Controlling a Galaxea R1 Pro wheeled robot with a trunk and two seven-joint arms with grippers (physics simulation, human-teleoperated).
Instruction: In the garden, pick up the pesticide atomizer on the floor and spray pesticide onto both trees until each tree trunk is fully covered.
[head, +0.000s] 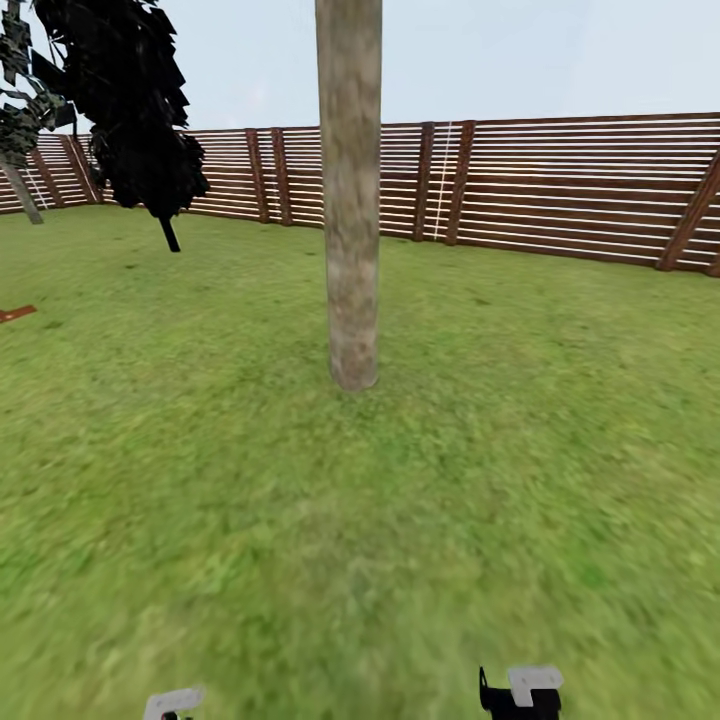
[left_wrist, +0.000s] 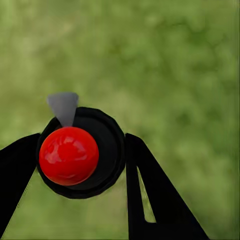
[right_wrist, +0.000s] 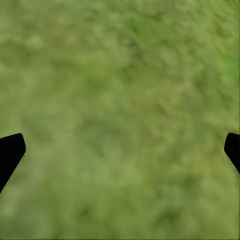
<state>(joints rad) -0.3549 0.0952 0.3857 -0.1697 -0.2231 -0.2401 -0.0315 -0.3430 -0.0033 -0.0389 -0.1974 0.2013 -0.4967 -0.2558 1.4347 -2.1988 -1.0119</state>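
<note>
— What is the left gripper (left_wrist: 80, 165) doing?

— It is clamped on the pesticide atomizer (left_wrist: 82, 152). In the left wrist view its two flat, matte black fingers (left_wrist: 152, 195) press against either side of the bottle's round, near-black body. A glossy red ball top sits on the bottle, and a small grey wedge-shaped nozzle pokes out beside it. Blurred green grass lies beyond.

— And the right gripper (right_wrist: 120, 152)?

— Spread wide, with nothing between the fingers. The right wrist view catches just the two dark, tapered tips (right_wrist: 10, 152) at the picture's opposite edges, over mottled green lawn.

— What does the head camera see?

— At the lower edge, two pale grey plate-like parts of the arms, the right one on a black block. Ahead, standing upright in the grass lawn (head: 200, 480), is a tree trunk (head: 350, 200): a thick, smooth, round post, pale grey-brown, blotched with lighter and darker patches, bare of branches. Behind it runs a brown fence (head: 560, 185) of horizontal wooden slats with slanted braces. Off to the left stands a narrow tree with jagged black foliage (head: 130, 100).
</note>
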